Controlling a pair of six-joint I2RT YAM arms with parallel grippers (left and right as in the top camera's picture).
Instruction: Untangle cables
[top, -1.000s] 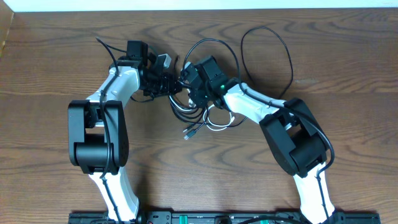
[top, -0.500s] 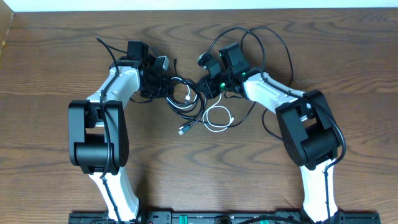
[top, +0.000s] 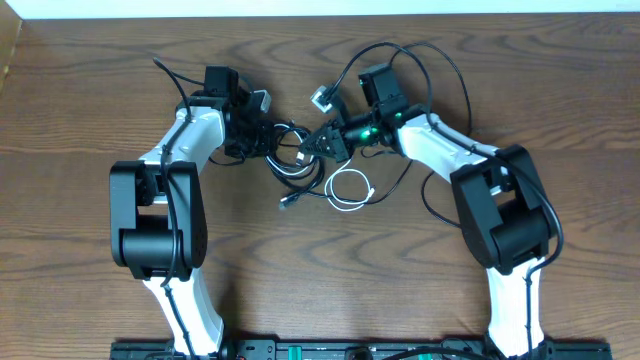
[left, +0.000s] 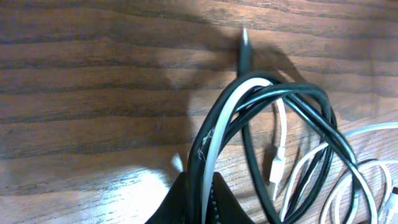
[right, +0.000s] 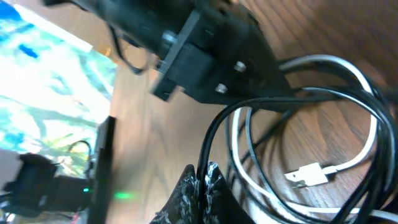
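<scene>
Pulled rightward, right gripper is clamped on limp, light cables (left gripper likewise); best taken near the tangle.

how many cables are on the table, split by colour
black cables: 2 (best reading, since they overlap where they cross)
white cables: 1
total: 3

Dark wood-grain table with a pale strip along its far edge.
</scene>
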